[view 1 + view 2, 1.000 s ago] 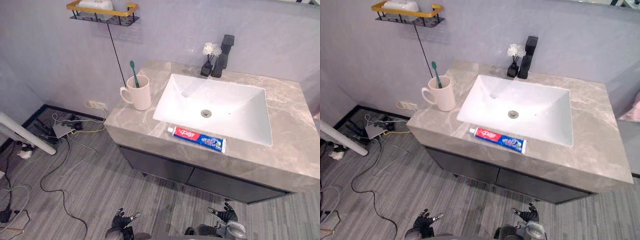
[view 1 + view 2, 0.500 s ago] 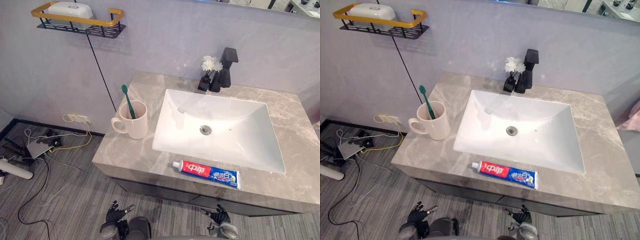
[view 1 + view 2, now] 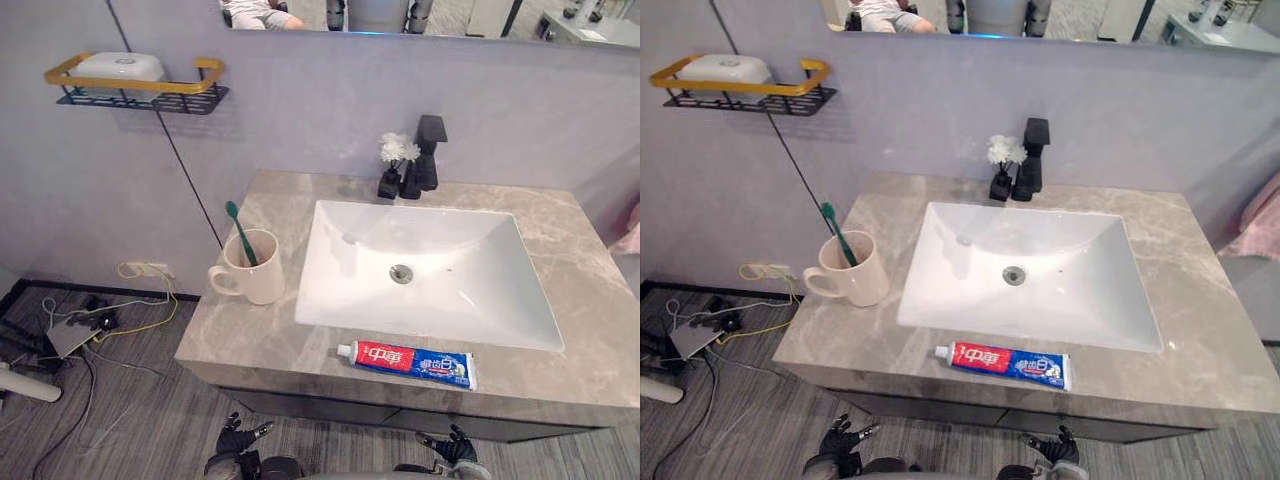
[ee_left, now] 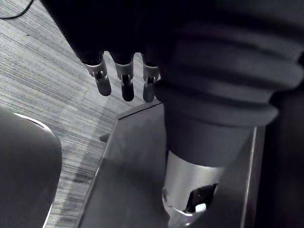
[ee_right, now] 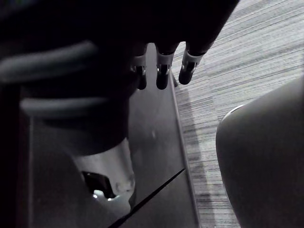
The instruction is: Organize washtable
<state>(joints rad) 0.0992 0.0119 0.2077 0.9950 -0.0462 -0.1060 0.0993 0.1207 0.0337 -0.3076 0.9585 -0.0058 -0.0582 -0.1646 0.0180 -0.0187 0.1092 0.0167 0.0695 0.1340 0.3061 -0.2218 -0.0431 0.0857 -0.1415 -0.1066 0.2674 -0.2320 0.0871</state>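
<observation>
I see the toothpaste lying flat on the washtable at 6 o'clock from the sink — the cup with the green toothbrush stands at 9 o'clock. My left hand and right hand hang low, fingers loose, holding nothing.
</observation>
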